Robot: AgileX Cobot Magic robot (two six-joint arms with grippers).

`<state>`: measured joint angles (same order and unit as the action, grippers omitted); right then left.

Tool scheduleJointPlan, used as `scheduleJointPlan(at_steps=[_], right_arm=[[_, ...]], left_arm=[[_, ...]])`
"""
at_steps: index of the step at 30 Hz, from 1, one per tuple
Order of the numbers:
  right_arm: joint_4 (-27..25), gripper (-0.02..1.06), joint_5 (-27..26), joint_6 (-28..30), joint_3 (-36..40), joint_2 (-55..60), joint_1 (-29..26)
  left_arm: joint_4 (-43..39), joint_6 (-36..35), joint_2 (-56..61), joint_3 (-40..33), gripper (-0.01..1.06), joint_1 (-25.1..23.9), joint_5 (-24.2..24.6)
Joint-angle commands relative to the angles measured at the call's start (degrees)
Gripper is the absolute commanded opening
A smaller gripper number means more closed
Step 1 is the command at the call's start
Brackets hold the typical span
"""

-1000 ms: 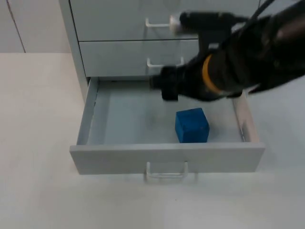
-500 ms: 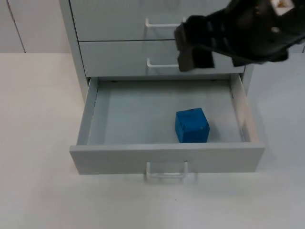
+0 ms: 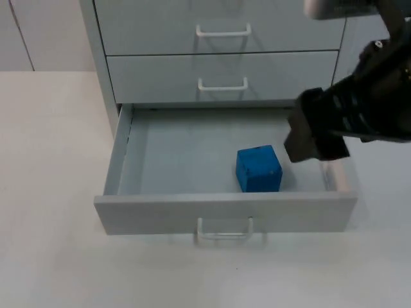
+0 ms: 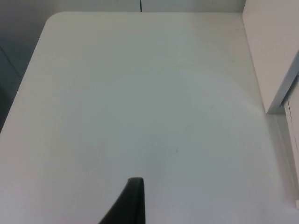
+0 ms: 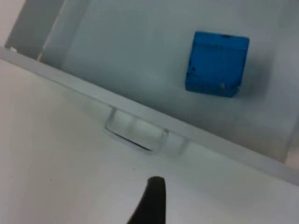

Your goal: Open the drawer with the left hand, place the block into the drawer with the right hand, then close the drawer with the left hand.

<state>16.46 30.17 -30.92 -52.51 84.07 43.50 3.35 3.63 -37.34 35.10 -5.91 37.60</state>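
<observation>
The bottom drawer [image 3: 225, 212] of the grey cabinet stands pulled out, with its clear handle [image 3: 225, 230] at the front. A blue block [image 3: 258, 168] rests on the drawer floor, right of the middle and near the front wall, with nothing touching it. My right gripper [image 3: 313, 138] hangs above the drawer's right side, just right of the block and apart from it. The right wrist view looks down on the block [image 5: 216, 63] and the drawer handle [image 5: 136, 135]. My left gripper [image 4: 131, 198] waits over bare white table, left of the cabinet.
Two shut drawers with white handles [image 3: 223, 83] sit above the open one. The cabinet's side [image 4: 275, 56] edges the left wrist view. White table [image 3: 51, 160] spreads to the left and in front of the drawer.
The right arm has swung from above the back of the drawer over to its right side. The blue block stays where it lay.
</observation>
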Motion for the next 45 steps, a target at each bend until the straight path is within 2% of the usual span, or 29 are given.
scheduleJointPlan(at_steps=[1,2,5,6,10,11,14,16,18,21,26,29,34,45], right_arm=[[-3.8,0.76,1.6,5.8,0.2,-0.4,-4.6],[-3.8,0.76,1.6,5.8,0.2,-0.4,-4.6],[-10.7,0.76,3.5,13.0,0.2,-0.4,-11.1],[-10.7,0.76,3.5,13.0,0.2,-0.4,-11.1],[-18.3,0.76,6.7,22.1,0.2,-0.5,-20.2],[-18.3,0.76,6.7,22.1,0.2,-0.5,-20.2],[-20.0,0.76,8.5,25.6,0.6,-2.4,-27.7],[-20.0,0.76,8.5,25.8,1.0,-3.1,-29.4],[-20.0,0.76,9.0,26.6,2.0,-4.9,-33.5],[-21.3,0.76,12.2,30.9,3.7,-7.4,-39.3],[-20.7,0.76,15.6,34.2,6.4,-11.0,-42.9],[-20.1,0.76,16.3,34.6,7.1,-12.9,-42.9],[-19.5,0.76,20.6,35.0,7.1,-16.4,-42.9],[-19.7,0.76,18.5,35.0,7.1,-17.0,-42.9]], left_arm=[[1.1,-0.5,0.3,-0.1,1.05,-0.2,-0.7],[1.1,-0.5,0.3,-0.1,1.05,-0.2,-0.7],[1.4,-0.5,0.3,-0.1,1.05,-0.2,-0.7],[1.4,-0.5,0.3,-0.1,1.05,-0.2,-0.7],[1.9,-0.5,0.3,-0.1,1.05,-0.2,-0.7],[1.9,-0.5,0.3,-0.1,1.05,-0.2,-0.7],[2.3,-0.5,0.3,-0.1,1.05,-0.2,-0.7],[2.4,-0.5,0.3,-0.1,1.05,-0.2,-0.8],[2.7,-0.5,0.3,-0.1,1.05,-0.2,-0.9],[3.2,-0.5,0.3,-0.1,1.05,-0.2,-0.9],[3.4,-0.5,0.3,-0.1,1.05,-0.2,-1.1],[3.4,-0.5,0.3,-0.1,1.05,-0.2,-1.1],[3.4,-0.5,0.3,-0.1,1.05,-0.2,-1.1],[1.9,-0.5,0.3,-0.1,1.05,-0.2,0.1]])
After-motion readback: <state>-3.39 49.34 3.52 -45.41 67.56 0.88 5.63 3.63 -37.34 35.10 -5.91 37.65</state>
